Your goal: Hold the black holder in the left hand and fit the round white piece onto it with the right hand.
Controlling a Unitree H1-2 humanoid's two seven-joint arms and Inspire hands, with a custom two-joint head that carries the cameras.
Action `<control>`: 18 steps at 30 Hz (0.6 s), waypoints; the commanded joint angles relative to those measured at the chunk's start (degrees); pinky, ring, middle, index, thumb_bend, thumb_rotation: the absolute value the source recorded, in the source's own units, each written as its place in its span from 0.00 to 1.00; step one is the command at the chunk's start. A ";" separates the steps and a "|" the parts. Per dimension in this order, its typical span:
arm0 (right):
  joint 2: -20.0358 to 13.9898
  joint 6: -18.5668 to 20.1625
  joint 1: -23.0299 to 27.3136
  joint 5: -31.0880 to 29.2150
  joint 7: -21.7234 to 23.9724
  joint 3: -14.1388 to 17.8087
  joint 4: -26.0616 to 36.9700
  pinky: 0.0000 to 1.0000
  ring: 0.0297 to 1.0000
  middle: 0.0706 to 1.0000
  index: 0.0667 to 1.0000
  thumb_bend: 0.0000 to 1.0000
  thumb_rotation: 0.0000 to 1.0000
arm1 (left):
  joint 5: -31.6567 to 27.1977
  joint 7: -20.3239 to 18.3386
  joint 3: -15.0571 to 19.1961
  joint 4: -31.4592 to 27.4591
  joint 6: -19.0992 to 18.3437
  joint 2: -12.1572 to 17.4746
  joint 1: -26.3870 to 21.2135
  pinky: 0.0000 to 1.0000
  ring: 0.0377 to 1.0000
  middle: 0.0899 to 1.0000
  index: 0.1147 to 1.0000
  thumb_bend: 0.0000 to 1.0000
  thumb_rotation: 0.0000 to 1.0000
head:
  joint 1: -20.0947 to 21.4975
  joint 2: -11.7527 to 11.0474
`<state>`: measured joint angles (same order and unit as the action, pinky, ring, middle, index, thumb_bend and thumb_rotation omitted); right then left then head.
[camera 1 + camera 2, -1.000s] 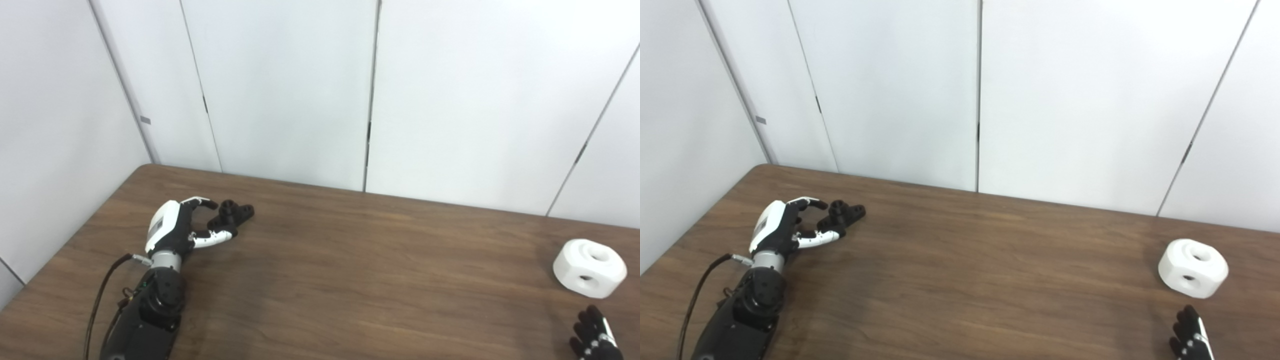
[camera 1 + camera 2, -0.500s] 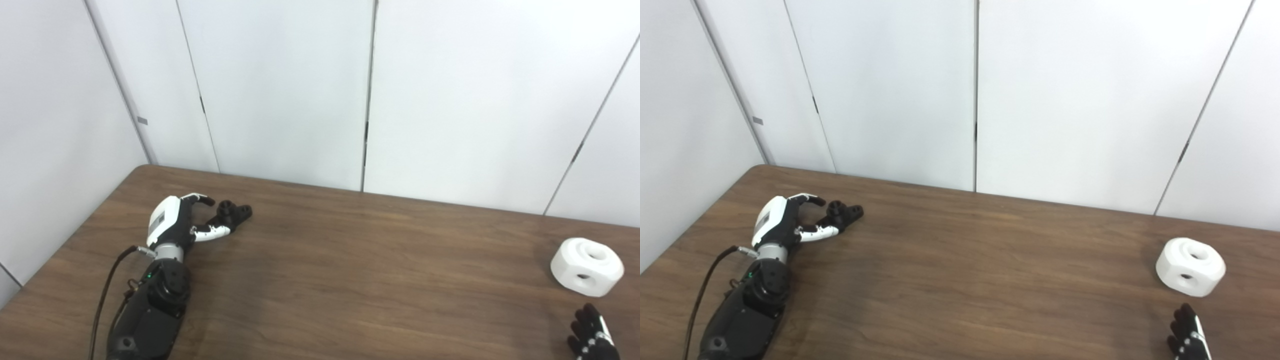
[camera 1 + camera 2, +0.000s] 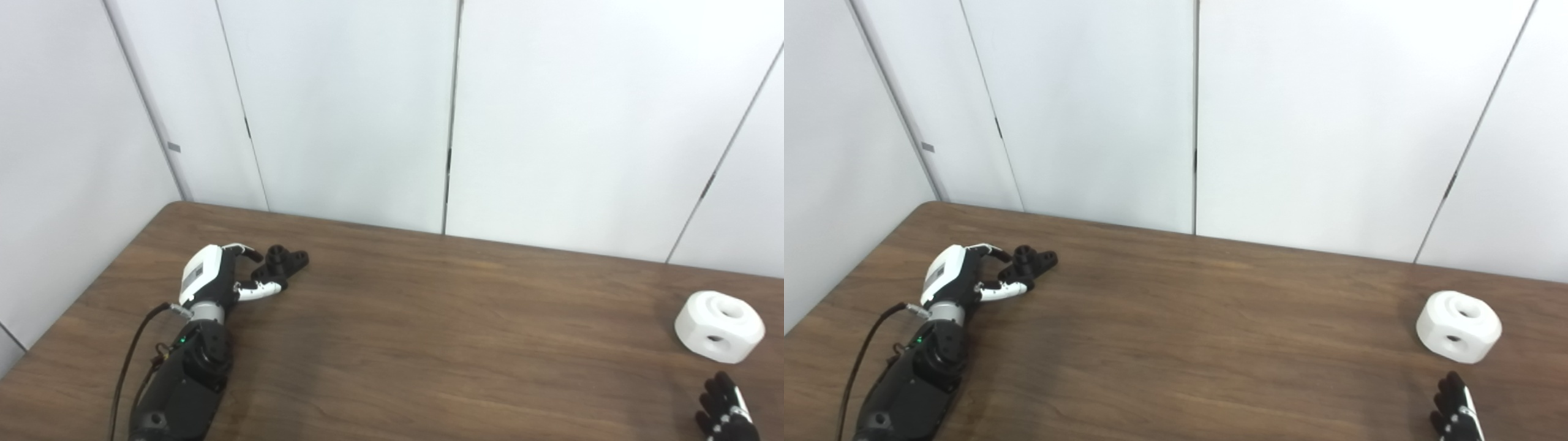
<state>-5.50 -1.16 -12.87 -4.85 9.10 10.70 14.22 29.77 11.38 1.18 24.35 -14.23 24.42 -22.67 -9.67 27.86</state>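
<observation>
Half a second on, the left hand (image 3: 220, 278) had narrowed its still-parted fingers around the small black plastic holder (image 3: 283, 262) near the brown wooden table's (image 3: 429, 343) far-left corner, so the grasp looked imminent. The round white piece (image 3: 719, 326) lay untouched by the right edge; whether the right hand (image 3: 726, 413) was spread or curled could not be told.

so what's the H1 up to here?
It's at the start of an assembly job. The left hand is at the small black plastic holder near the far left of the brown wooden table, fingers curled around it; whether they grip it can't be told, and it sits on the table. The round white plastic piece sits untouched at the right. Only the right hand's dark fingertips show at the bottom edge, short of it.
</observation>
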 commanded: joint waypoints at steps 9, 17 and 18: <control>0.26 -0.31 -10.64 0.34 0.08 -1.16 3.10 1.00 1.00 1.00 1.00 0.54 1.00 | 2.56 1.83 -1.18 -1.91 -1.44 3.53 -2.34 0.96 0.94 0.85 0.55 0.89 0.19 | -0.26 0.43; 0.33 0.15 -10.59 0.09 0.10 -1.07 3.41 1.00 1.00 0.99 1.00 0.54 1.00 | 2.54 1.57 -1.46 -2.63 -1.41 3.62 -2.27 0.96 0.94 0.85 0.52 0.87 0.14 | -0.16 0.68; 0.33 0.22 -10.59 0.13 0.08 -1.07 3.46 1.00 1.00 1.00 1.00 0.54 1.00 | 2.47 1.66 -1.42 -2.64 -1.26 3.61 -2.25 0.95 0.94 0.85 0.51 0.87 0.14 | -0.16 0.68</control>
<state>-5.50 -0.25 -12.89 -4.61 9.10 10.72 14.84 30.36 11.41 -0.28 23.68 -15.32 25.12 -22.67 -9.76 28.48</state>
